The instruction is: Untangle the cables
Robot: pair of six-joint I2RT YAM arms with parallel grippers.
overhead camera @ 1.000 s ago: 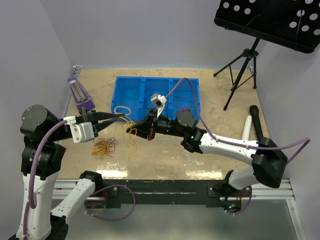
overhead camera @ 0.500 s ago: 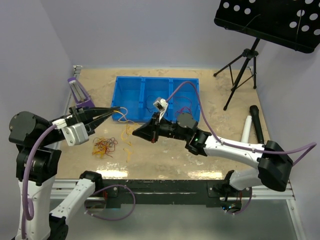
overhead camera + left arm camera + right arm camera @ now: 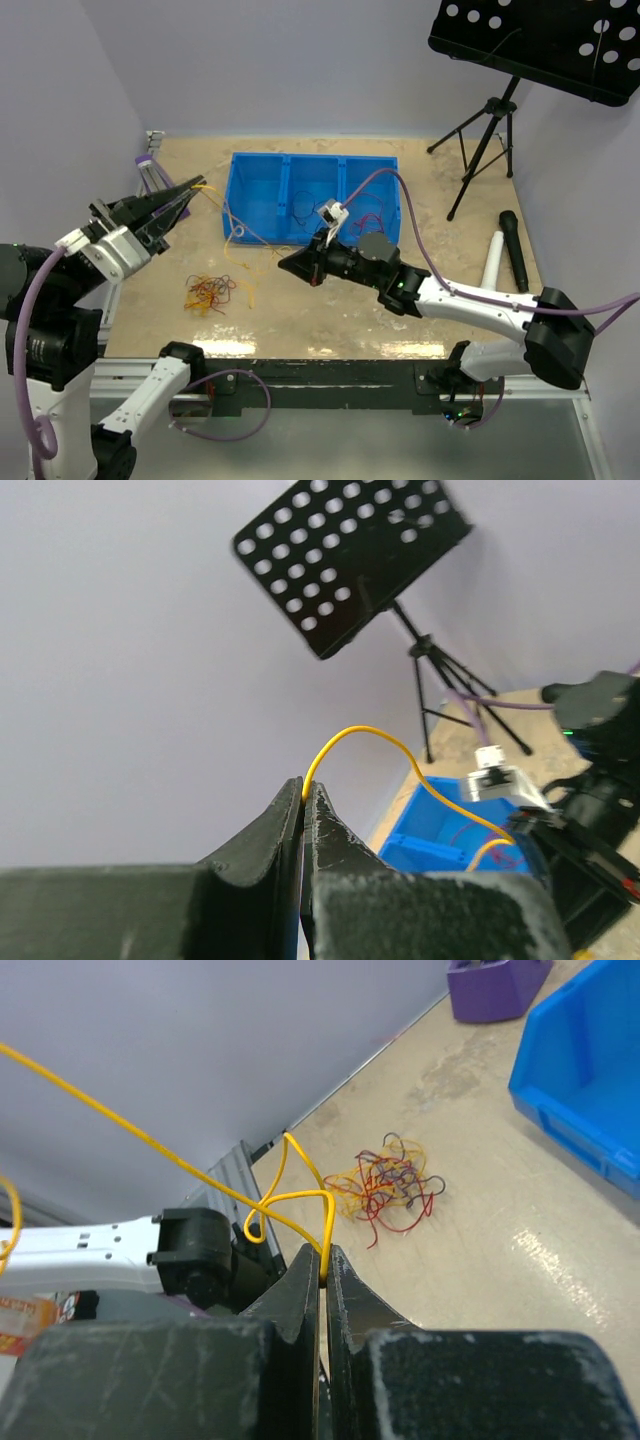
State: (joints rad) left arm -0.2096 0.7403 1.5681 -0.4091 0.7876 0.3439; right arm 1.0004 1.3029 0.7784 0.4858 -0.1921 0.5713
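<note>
One yellow wire (image 3: 360, 729) — pinched by both left gripper (image 3: 190, 188) and right gripper (image 3: 285, 262); one cable tangle (image 3: 208, 293) lower left, one blue three-compartment bin (image 3: 262, 163) above.

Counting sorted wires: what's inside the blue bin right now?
In the blue bin: reddish wires in the right compartment, a dark wire in the middle compartment. The right arm's wrist camera and purple cable hide part of the middle and right compartments.
</note>
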